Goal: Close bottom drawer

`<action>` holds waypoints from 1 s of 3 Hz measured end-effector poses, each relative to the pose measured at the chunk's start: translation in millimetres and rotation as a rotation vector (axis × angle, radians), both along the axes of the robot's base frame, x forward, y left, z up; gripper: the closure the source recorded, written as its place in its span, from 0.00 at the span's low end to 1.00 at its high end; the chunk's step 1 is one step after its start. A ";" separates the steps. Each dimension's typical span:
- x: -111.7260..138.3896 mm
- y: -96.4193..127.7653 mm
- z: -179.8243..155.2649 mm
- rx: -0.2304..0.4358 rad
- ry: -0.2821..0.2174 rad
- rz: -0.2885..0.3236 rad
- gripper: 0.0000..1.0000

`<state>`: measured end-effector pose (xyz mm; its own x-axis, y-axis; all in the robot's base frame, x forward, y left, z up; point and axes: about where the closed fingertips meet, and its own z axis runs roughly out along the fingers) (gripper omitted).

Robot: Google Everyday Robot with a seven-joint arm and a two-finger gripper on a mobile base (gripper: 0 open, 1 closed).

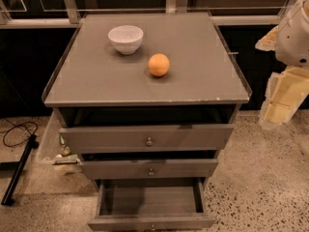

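**A:** Where is the bottom drawer [149, 199]?

**B:** Lowest in the grey cabinet [193, 81], and pulled well out toward the camera. You look down into its grey box. Its front sits at the picture's bottom edge, and the small round knob [152, 227] is cut by that edge.

**A:** And the two above it?

**B:** The top drawer [193, 138] and the middle drawer [183, 168] each stand out a little, with a dark gap over each. They step down in width, and the bottom front is the narrowest.

**A:** The gripper?

**B:** The gripper [282, 98] hangs at the far right, off the cabinet's right front corner and well apart from the bottom drawer. It touches nothing. I cannot tell whether it is open or closed.

**A:** What lies between them?

**B:** Speckled floor [260, 178], running from the gripper down along the cabinet's right side to the drawer front.

**A:** And the left side?

**B:** Tighter. Small clutter [63, 154] sits against the cabinet at middle-drawer height. A black bar [19, 170] slants across the floor, with a looped cable [17, 132] beside it.

**A:** What's on top?

**B:** A white bowl [125, 37] toward the back left and an orange [159, 65] near the middle. They are apart, and both are well in from the front lip.
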<state>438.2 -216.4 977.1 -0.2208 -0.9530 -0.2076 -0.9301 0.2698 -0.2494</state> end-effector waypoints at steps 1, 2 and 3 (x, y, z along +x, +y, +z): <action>-0.5 0.4 0.9 -0.001 -0.007 0.000 0.00; -13.1 -1.5 -31.1 0.020 0.025 0.004 0.00; -36.5 -5.2 -93.4 0.057 0.087 0.000 0.00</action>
